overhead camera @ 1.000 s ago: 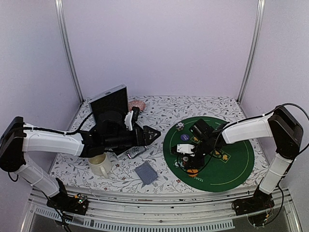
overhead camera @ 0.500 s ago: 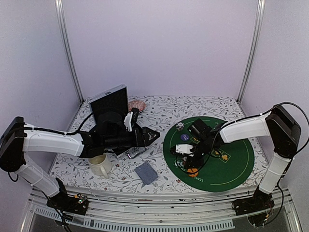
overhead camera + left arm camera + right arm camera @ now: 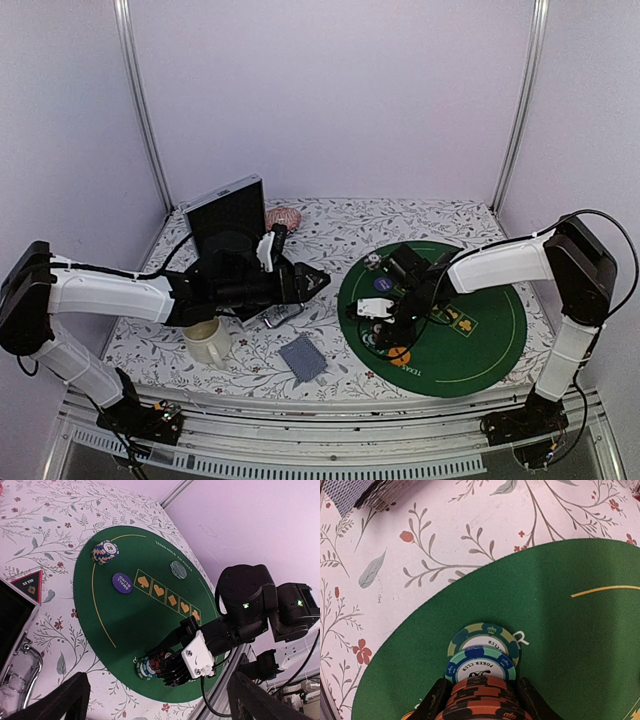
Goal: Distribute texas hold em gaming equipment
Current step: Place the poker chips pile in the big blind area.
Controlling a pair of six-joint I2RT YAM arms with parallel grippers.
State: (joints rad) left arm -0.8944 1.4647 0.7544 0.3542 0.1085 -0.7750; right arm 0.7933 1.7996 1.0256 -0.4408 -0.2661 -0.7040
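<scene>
On the round green mat, my right gripper is shut on a leaning row of poker chips: orange-black ones between its fingers, then a green-blue and a teal-yellow chip fanning out in front. The same chips lie near the mat's edge in the left wrist view. On the mat I also see a striped chip stack, a purple disc, a clear disc and an orange disc. A black-red triangle marker and the card deck lie on the cloth. My left gripper hovers open and holds nothing.
A cream mug stands under the left arm. An open black case and a pink striped round object sit at the back left. A metal handle lies below the left wrist. The floral cloth covers the table.
The right gripper's jaws have narrowed around the chips and its wrist has shifted slightly towards the far left. The left arm has not moved.
</scene>
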